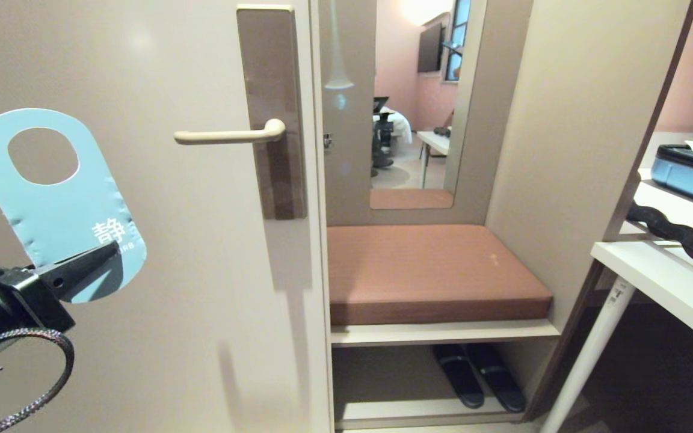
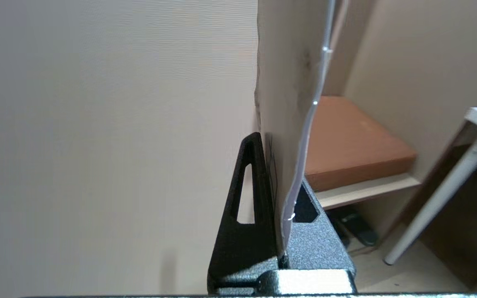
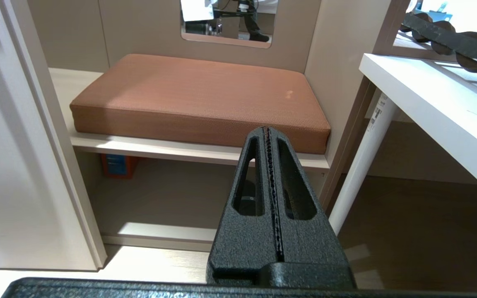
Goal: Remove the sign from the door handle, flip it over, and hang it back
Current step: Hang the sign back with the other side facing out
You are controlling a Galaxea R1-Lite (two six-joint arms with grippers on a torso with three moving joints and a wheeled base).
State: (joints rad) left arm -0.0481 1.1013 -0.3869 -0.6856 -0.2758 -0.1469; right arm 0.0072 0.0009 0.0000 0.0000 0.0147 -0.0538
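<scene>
The sign (image 1: 52, 198), blue-grey face outward, stood upright off the door handle (image 1: 229, 136), its lower end pinched in the left claw (image 1: 91, 261); the handle lay up and rightward.

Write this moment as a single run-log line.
left gripper: shut on sign, blue face out | door handle: bare | right gripper: shut, empty

Lower end of sign (image 1: 58, 204) partly hidden behind left gripper (image 1: 91, 258); small print beneath large character too small to read. Left arm cut off by frame edge. Plate (image 1: 271, 108) top just in frame.
</scene>
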